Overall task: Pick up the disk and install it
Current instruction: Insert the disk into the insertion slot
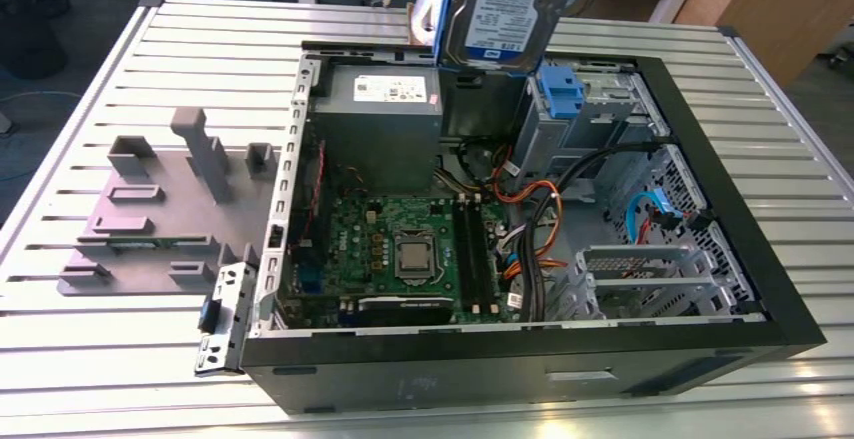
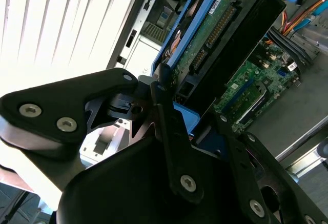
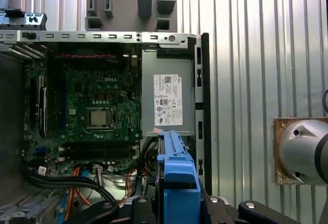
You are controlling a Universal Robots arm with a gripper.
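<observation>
Hanging upright in the air above the far side of the open black computer case [image 1: 747, 259], the flat silver-grey hard disk with a white-and-blue label and blue plastic carrier rails [image 1: 514, 9] touches nothing below it. The case stands on the slatted metal table [image 1: 134, 359]. The black gripper [image 2: 187, 106] has its jaws clenched on the disk's blue carrier, seen in both wrist views. Beneath the disk lie the grey metal power-supply box [image 1: 380, 109] and, just beside that, the metal drive bay with a blue latch [image 1: 561, 89].

I judge the main risk to be misalignment: if the rails meet the bay crooked, they could jam or scrape its walls. The orange and black cables [image 1: 534, 199] run near the bay and might snag a corner. A knock against the power-supply box could twist the disk in the jaws, since the hold is on smooth plastic. The power-supply box or drive bay would take the hit if the disk slipped.
</observation>
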